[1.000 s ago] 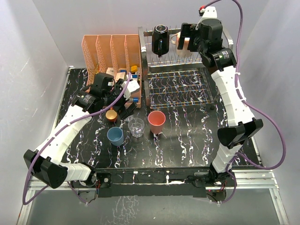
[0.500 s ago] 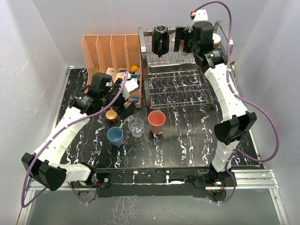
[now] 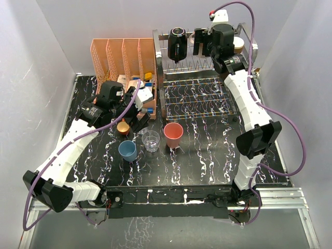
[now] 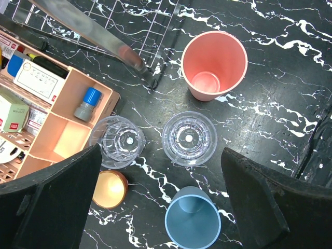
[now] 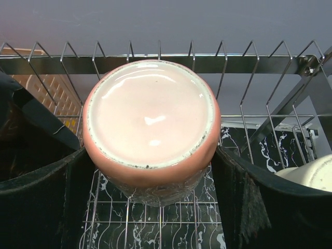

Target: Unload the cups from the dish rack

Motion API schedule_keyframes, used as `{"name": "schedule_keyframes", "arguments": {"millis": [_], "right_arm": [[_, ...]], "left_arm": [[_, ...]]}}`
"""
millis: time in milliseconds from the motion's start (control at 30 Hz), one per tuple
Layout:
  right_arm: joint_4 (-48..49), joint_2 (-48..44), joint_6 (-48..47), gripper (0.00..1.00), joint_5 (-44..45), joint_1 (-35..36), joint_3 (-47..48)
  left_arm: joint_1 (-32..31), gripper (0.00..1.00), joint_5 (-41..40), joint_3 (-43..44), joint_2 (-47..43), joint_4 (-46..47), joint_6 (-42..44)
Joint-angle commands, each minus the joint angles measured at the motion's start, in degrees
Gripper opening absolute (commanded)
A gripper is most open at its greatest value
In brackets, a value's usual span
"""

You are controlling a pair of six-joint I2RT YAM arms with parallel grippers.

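The silver wire dish rack [image 3: 199, 93] stands at the back. An upside-down peach mug [image 5: 150, 119] sits on the upper tier's tines, and my right gripper [image 5: 149, 161] [image 3: 206, 41] is shut on it, a finger against each side. A black mug [image 3: 177, 44] hangs on the same tier to its left. On the table stand a pink tumbler [image 4: 212, 65], two clear glasses [image 4: 189, 137] [image 4: 116, 148], a small orange cup [image 4: 110, 189] and a blue tumbler [image 4: 193, 223]. My left gripper [image 4: 161, 176] [image 3: 136, 118] hovers open above these cups, holding nothing.
A peach-orange plastic organizer [image 3: 122, 54] with small boxes and bottles [image 4: 31, 83] stands left of the rack. A pale cup [image 5: 311, 176] sits on the upper tier just right of my right gripper. The rack's lower wire shelf [image 3: 197, 96] holds nothing.
My right gripper has shifted left along the upper tier and its jaws have narrowed onto the peach mug. The left arm has hardly moved.
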Motion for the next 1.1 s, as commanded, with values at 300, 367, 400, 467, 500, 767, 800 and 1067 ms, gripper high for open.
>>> {"name": "schedule_keyframes", "arguments": {"millis": [300,367,400,467,500,767,800,1067], "right_arm": [[7.8,-0.2,-1.8,0.98,-2.5,0.4,-3.8],[7.9,0.3,-1.6,0.98,-2.6,0.4,-3.8],[8.0,0.5,-1.6,0.98,-2.5,0.3,-3.8],[8.4,1.0,-1.6,0.98,-2.4,0.4,-3.5],[8.3,1.5,-1.7,0.98,-2.2,0.4,-3.0],[10.8,0.7,-1.6,0.66,-1.6,0.4,-1.1],[12.4,-0.2,-1.6,0.63,-1.5,0.4,-1.7],[19.0,-5.8,-1.4,0.43,-1.7,0.3,-2.5]], "left_arm": [[-0.1,0.97,2.3,0.0,-3.2,-0.1,-0.6],[-0.1,0.97,2.2,0.1,-3.4,-0.3,-0.4],[-0.1,0.97,2.2,0.0,-3.5,-0.4,-0.3],[-0.1,0.97,2.1,0.1,-3.7,-0.5,-0.2],[-0.1,0.97,2.0,0.1,-3.8,-0.5,-0.2],[-0.1,0.97,2.0,0.1,-4.5,-0.6,-0.1],[-0.1,0.97,2.0,0.0,-4.6,-0.6,-0.1],[-0.1,0.97,2.3,0.6,-4.4,0.7,-0.5]]}}
